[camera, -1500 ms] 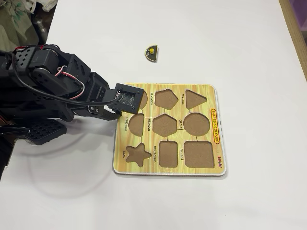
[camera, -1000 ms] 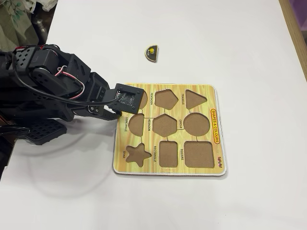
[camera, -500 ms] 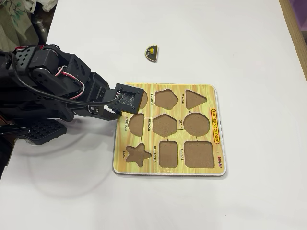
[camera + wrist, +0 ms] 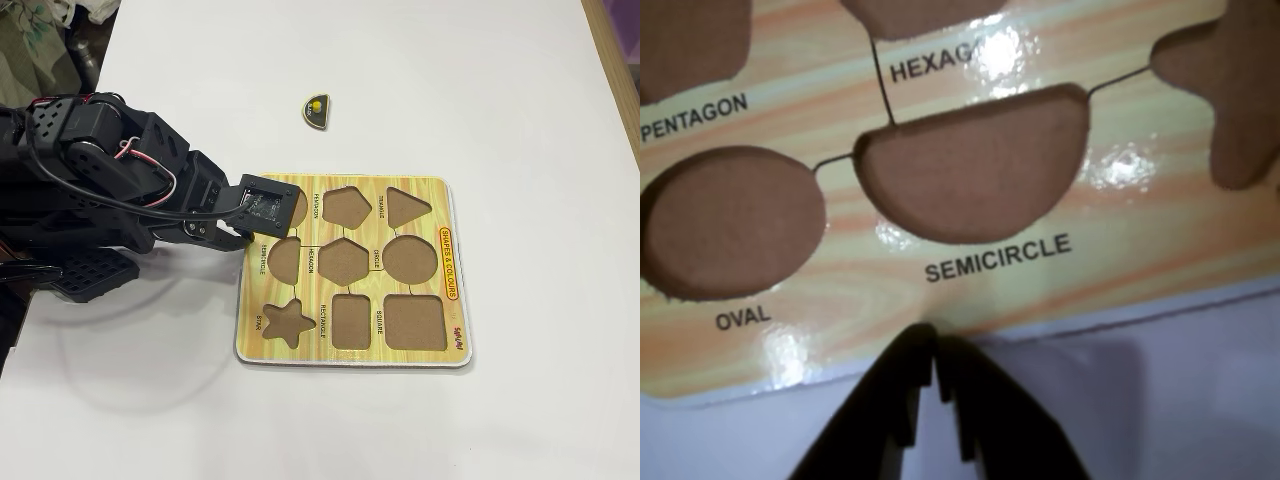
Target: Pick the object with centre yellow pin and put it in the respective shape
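Table (image 4: pixel 420 60): a plain white top that fills most of the fixed view, with the arm on the left side and the board near the middle.
Arm (image 4: pixel 90 180): black, bulky, reaching in from the left of the fixed view; its front end hangs over the board's left edge and hides part of the oval cut-out there.
Puzzle board (image 4: pixel 410 275): yellow wood-print, lying flat, all its brown cut-outs bare; pentagon, triangle, hexagon, circle, star, rectangle and square can be read.
Semicircle cut-out (image 4: pixel 975 165): in the wrist view it sits just above the word SEMICIRCLE, nothing in it, with the oval cut-out (image 4: pixel 730 220) beside it on the left.
Gripper (image 4: pixel 936 352): two dark fingers come up from the bottom edge of the wrist view, tips nearly touching with only a thin slit between them, holding nothing, over the board's near rim just below the SEMICIRCLE label.
Semicircle piece (image 4: pixel 317 110): dark with a yellow knob, lying on the table beyond the board's far edge, well apart from the gripper.
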Robot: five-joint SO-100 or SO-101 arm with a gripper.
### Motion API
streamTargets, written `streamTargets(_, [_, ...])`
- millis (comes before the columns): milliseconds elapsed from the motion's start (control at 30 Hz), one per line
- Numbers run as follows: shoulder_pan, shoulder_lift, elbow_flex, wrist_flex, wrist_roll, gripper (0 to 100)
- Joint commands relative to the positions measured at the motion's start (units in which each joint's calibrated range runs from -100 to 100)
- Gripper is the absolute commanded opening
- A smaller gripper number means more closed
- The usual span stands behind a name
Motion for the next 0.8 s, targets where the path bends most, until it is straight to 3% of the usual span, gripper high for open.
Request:
streamTargets(0, [0.0,1.5,-0.6,0.9,-0.4,1])
streamTargets(200, [0.0,6.5,-5.8,1.0,-0.6,1])
streamTargets(767, [-0.5,42.3,-37.4,2.0,0.0,1])
